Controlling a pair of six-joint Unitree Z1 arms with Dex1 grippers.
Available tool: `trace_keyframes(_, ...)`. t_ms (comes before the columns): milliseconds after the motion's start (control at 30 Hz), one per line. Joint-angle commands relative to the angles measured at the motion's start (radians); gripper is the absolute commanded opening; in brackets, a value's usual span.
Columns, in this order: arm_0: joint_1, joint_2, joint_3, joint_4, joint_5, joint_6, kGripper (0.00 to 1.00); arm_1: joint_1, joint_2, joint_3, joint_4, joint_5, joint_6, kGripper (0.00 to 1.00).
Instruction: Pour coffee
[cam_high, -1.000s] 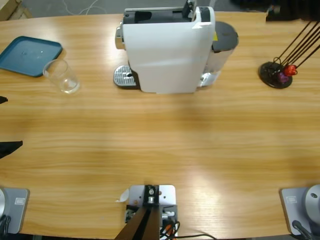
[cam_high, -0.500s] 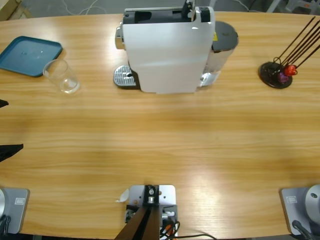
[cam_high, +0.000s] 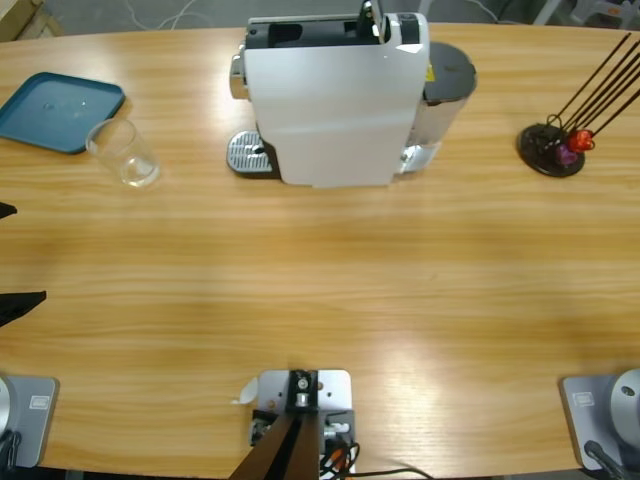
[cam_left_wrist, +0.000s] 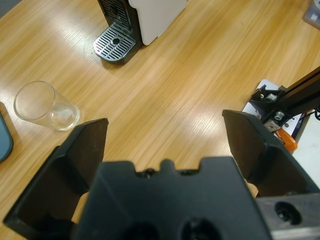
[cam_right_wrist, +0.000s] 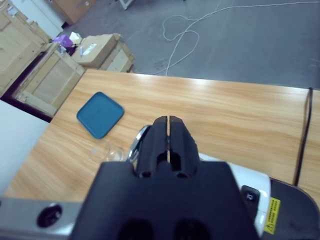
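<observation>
Reaching with our left end effector (cam_left_wrist: 165, 135), jaws apart, we should straddle the glass (cam_left_wrist: 44, 105) squarely; our right end effector (cam_right_wrist: 168, 131) sits closed above the coffee machine (cam_high: 335, 95).

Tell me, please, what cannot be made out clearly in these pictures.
- Glass: whether it holds any liquid; too small and clear in every view.
- Machine: its spout, hidden under the white body in the high view.
- Left hand: cut off by the left edge in the high view; only black tips show.
- Right hand: covers part of the machine in the right wrist view.
</observation>
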Motion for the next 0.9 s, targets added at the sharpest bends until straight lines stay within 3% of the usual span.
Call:
trace_keyframes(33, 0.003, -0.017, 0.036, 0.005, -0.005, -0.005, 0.987, 0.089, 0.081, 0.014, 0.017, 0.024, 0.039, 0.0)
trace_keyframes(300, 0.003, -0.018, 0.036, 0.005, -0.005, -0.004, 0.987, 0.106, 0.161, 0.015, 0.012, 0.094, 0.057, 0.0)
trace_keyframes(533, 0.003, -0.022, 0.036, 0.005, 0.009, -0.007, 0.99, 0.106, 0.212, 0.073, -0.092, 0.137, 0.057, 0.0)
trace_keyframes(900, 0.011, -0.071, 0.05, 0.005, 0.054, -0.022, 0.996, 0.099, 0.291, 0.199, -0.199, 0.151, 0.057, 0.0)
